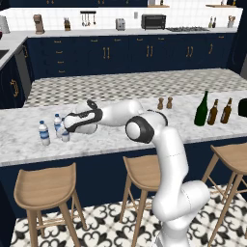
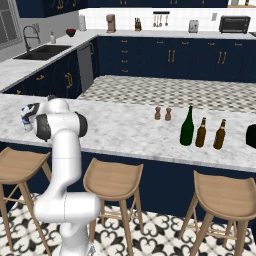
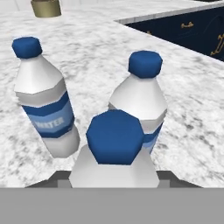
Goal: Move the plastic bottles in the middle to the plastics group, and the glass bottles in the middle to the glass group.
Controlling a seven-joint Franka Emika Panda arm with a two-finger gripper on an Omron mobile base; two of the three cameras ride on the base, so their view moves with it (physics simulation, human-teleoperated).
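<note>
My gripper (image 1: pixel 67 128) is shut on a small clear plastic bottle (image 3: pixel 114 144) with a blue cap, low at the counter's left end. Just beyond it stand two matching water bottles of the plastics group, one on the left (image 3: pixel 43 100) and one on the right (image 3: pixel 142 94); both also show from the base (image 1: pixel 44 133) (image 1: pixel 57 122). Whether the held bottle touches the counter I cannot tell. Far to the right a tall green wine bottle (image 1: pixel 201 109) and two brown beer bottles (image 1: pixel 212 112) (image 1: pixel 226 111) stand upright in a row.
Two tiny brown shakers (image 1: pixel 160 103) (image 1: pixel 169 102) stand mid-counter near the far edge. A dark object (image 1: pixel 242 107) sits at the right end. Wooden stools (image 1: pixel 44 189) line the counter's near side. The marble counter (image 1: pixel 120 140) runs between the two groups.
</note>
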